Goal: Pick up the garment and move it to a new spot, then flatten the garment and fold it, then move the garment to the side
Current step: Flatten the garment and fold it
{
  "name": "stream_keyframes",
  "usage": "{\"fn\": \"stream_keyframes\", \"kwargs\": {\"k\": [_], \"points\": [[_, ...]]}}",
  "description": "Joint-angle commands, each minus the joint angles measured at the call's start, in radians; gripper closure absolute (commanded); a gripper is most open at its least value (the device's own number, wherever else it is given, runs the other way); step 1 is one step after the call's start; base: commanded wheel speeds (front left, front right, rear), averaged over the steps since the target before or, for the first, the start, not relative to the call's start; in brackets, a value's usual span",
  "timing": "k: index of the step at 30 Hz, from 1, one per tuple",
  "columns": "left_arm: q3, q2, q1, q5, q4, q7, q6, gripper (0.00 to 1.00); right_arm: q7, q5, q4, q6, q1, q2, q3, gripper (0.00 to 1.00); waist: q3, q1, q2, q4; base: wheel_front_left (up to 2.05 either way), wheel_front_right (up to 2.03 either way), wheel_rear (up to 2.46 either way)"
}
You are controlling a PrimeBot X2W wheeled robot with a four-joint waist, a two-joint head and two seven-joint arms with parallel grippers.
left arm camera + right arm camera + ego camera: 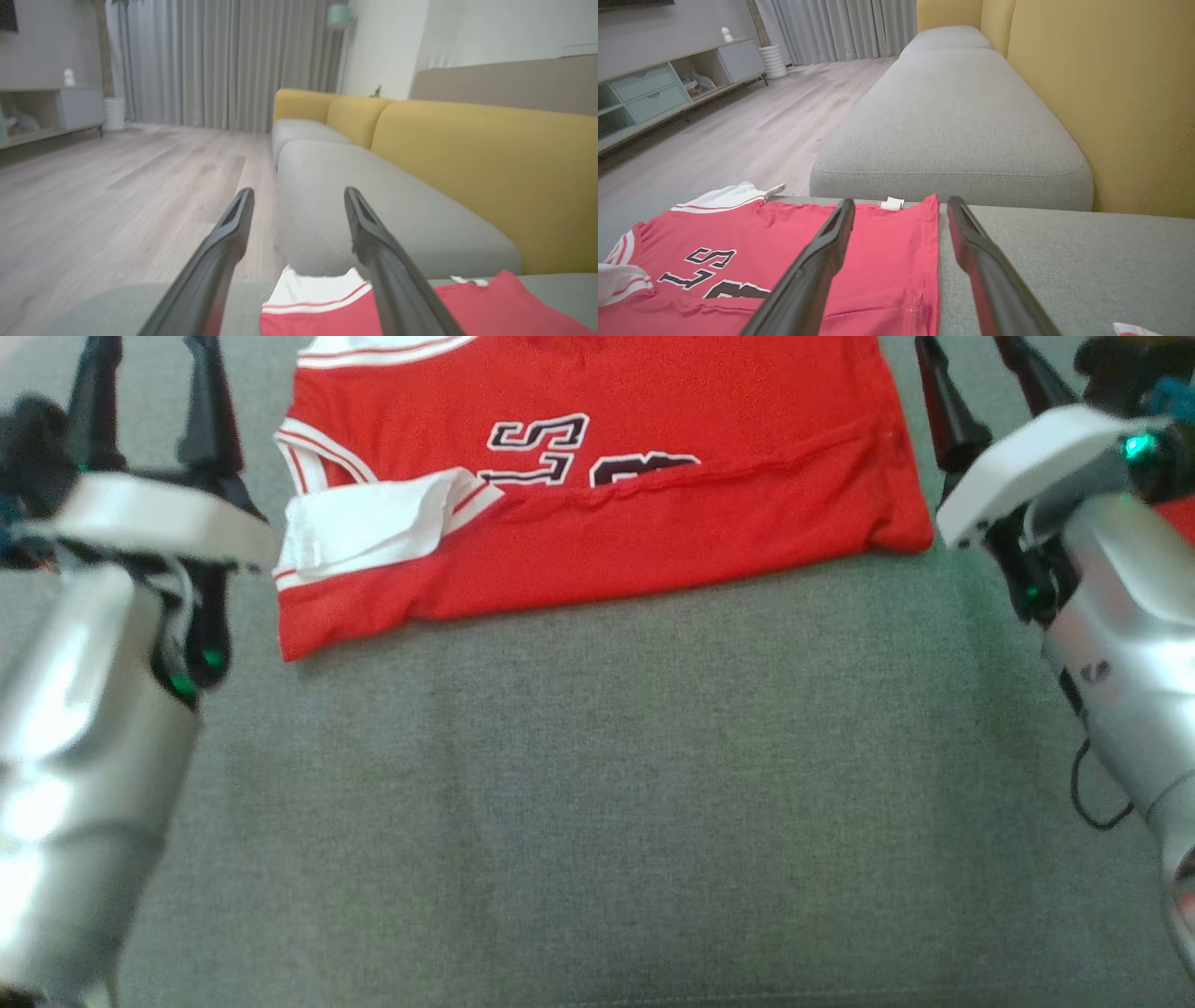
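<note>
You see the jersey lying at the far side of the grey sofa seat, its near edge folded over. Your left gripper and right gripper stand at its two ends, jaws spread and empty, probably because this fold is already laid.

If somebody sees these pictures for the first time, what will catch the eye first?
The red jersey with white trim, partly folded on the grey sofa seat, stands out first. Next comes the yellow backrest behind the seat. The left gripper and right gripper hover at the jersey's two ends, jaws open and holding nothing.
</note>
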Motion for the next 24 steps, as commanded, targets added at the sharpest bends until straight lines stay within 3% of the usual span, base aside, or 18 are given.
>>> {"fn": "stream_keyframes", "kwargs": {"k": [1, 6, 7, 14, 19, 24], "points": [[0.066, 0.029, 0.012, 0.036, -0.06, -0.007, 0.012, 0.0, -0.012, -0.013, -0.026, -0.001, 0.029, 0.004, -0.015, 0.0, -0.015, 0.0001, 0.0, 0.006, 0.0, 0.0, 0.0], [0.217, -0.044, 0.253, 0.208, -0.279, -0.008, 0.049, 0.0, -0.014, -0.147, -0.205, -0.001, 0.138, 0.002, -0.229, 0.0, -0.061, 0.0001, 0.0, 0.012, 0.0, 0.0, 0.0], [0.253, -0.077, 0.343, 0.267, -0.341, -0.008, 0.05, 0.0, -0.014, -0.231, -0.295, -0.001, 0.225, 0.023, -0.338, 0.0, -0.08, 0.0001, 0.0, 0.014, 0.0, 0.0, 0.0], [0.347, -0.173, 0.573, 0.41, -0.442, -0.008, 0.04, 0.0, -0.014, -0.514, -0.672, -0.001, 0.6, 0.193, -0.667, 0.0, -0.123, 0.0001, 0.0, 0.019, 0.0, 0.0, 0.0], [0.393, -0.219, 0.666, 0.478, -0.451, -0.008, 0.021, 0.0, -0.014, -0.604, -0.868, -0.001, 0.815, 0.242, -0.725, 0.0, -0.127, 0.0001, 0.0, 0.012, 0.0, 0.0, 0.0], [0.427, -0.262, 0.703, 0.518, -0.431, -0.008, -0.01, 0.0, -0.014, -0.587, -0.921, -0.001, 0.888, 0.247, -0.71, 0.0, -0.112, 0.0001, 0.0, -0.007, 0.0, 0.0, 0.0]]}}
